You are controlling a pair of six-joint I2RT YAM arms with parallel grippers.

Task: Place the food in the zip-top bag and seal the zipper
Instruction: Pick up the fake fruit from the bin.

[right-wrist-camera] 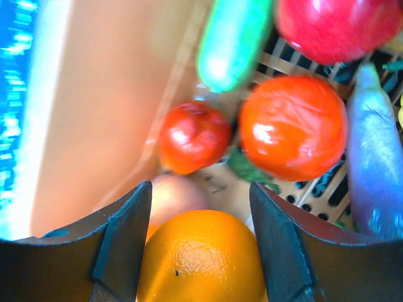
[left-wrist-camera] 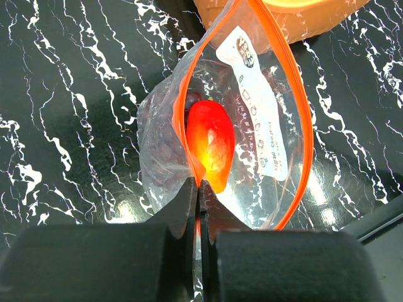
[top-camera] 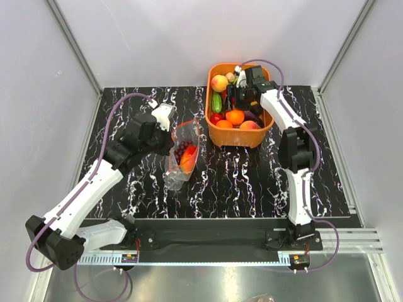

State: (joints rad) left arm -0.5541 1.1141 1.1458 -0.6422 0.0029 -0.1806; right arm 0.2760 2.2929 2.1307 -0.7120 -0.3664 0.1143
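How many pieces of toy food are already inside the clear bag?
2: a red-orange fruit in the middle of the open zip-top bag, and a purple grape bunch next to it. More could be hidden under these.

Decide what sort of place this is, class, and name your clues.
Likely a robot lab test booth: plain white panel walls enclose a black marbled tabletop, and glossy toy fruit lies in an orange plastic basket.
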